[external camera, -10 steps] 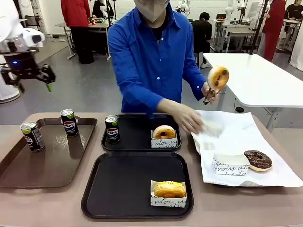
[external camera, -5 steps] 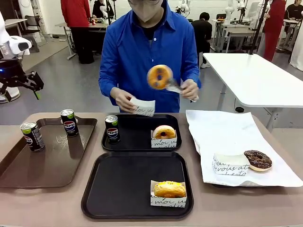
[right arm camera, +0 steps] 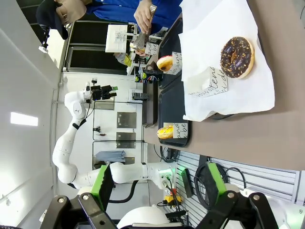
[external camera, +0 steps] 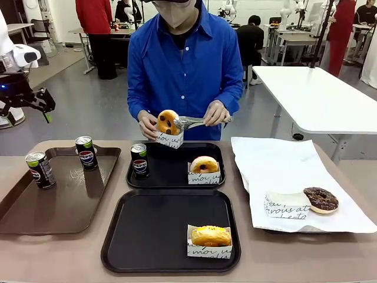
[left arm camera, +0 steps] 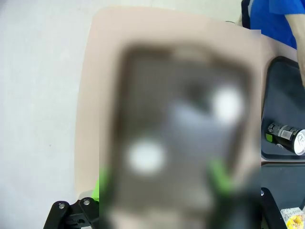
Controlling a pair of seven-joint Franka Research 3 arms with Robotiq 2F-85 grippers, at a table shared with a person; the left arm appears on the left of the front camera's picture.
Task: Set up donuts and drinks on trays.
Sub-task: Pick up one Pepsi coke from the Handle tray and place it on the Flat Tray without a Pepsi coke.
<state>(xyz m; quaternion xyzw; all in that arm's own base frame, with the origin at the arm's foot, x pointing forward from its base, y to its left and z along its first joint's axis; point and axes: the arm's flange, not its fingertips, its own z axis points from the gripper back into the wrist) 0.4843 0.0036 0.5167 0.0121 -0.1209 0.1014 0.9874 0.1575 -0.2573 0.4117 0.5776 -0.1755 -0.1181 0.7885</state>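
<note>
Jaws of the left gripper (left arm camera: 160, 183) stand wide and empty; beneath it sit two cans (external camera: 86, 152) on a brown tray (external camera: 59, 206). Farther right, two black trays (external camera: 153, 230) each hold a donut (external camera: 211, 236), the far one also a can (external camera: 139, 160). Right gripper (right arm camera: 158, 181) gapes empty too.

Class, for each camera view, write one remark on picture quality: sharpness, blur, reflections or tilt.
Front view: sharp; the long glossy brown tray catches pale reflections beside the slim black cans. Left wrist view: a soft blur covers the middle, while a black can at the right edge is crisp. Right wrist view: rolled sideways, yet the round chocolate-glazed donut on white paper is in focus.
</note>
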